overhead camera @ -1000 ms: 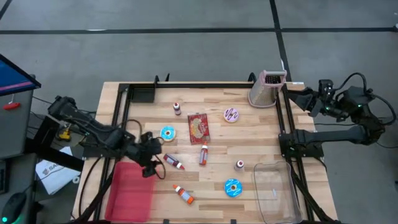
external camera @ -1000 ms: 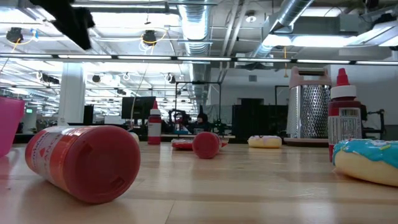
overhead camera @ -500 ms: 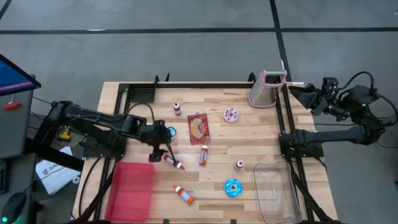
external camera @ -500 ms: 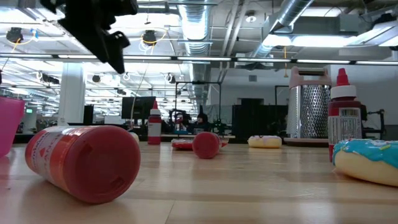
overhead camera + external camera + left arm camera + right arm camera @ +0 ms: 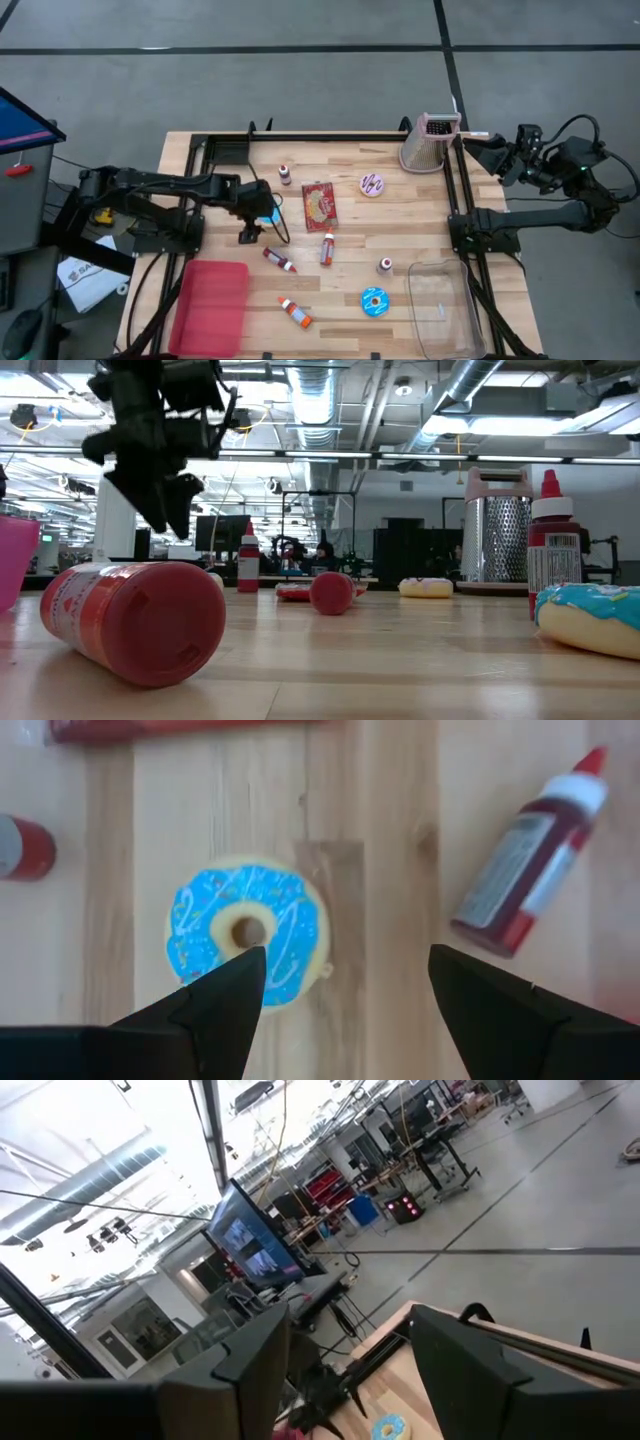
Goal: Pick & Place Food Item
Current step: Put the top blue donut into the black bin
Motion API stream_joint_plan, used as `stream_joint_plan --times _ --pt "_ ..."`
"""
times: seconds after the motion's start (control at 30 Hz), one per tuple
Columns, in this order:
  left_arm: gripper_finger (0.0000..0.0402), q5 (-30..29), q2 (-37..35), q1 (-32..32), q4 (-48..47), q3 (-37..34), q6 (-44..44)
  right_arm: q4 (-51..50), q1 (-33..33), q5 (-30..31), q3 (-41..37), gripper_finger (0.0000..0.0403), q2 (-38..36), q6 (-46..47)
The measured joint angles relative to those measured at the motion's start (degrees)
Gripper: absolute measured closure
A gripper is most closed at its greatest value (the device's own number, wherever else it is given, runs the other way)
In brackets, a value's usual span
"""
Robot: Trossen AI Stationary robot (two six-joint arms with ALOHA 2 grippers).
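A blue-iced donut (image 5: 248,932) lies flat on the wooden table, left of centre (image 5: 270,212). My left gripper (image 5: 345,975) hovers above it, open and pointing steeply down. The donut sits just ahead of one fingertip, not between the two. In the high view the left gripper (image 5: 255,222) hides part of the donut; the low view shows the left gripper (image 5: 160,500) well above the tabletop. My right gripper (image 5: 350,1370) is open and holds nothing. It stays raised beyond the table's right edge (image 5: 500,160).
Close to the donut lie a red sauce bottle (image 5: 280,260) and a red packet (image 5: 320,205). More bottles, a pink donut (image 5: 373,184) and a second blue donut (image 5: 375,301) are spread about. Grater (image 5: 428,143) far right, clear container (image 5: 440,305) near right, pink tray (image 5: 210,305) near left.
My left gripper has swung from above the pink tray toward the table's far side, to a spot over the blue donut. It has come lower and rolled about its own axis. No object has moved.
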Motion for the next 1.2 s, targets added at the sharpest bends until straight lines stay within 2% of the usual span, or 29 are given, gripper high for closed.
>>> stream_joint_plan --times 0.4,0.57,0.87,1.2 --pt "0.0151 -2.3 8.8 0.0 6.2 -0.4 2.9 0.0 0.0 0.0 0.0 0.0218 2.0 1.1" --pt "0.0160 -2.5 9.8 0.2 6.8 -0.4 3.3 0.0 0.0 0.0 0.0 0.0222 2.7 1.4" --pt "0.0153 -4.2 11.3 0.2 7.8 -0.8 4.1 0.1 0.0 0.0 0.0 0.0223 3.6 1.4" --pt "0.0154 -4.4 11.3 0.2 9.8 -3.9 2.2 0.3 0.0 0.0 0.0 0.0223 3.9 1.4"
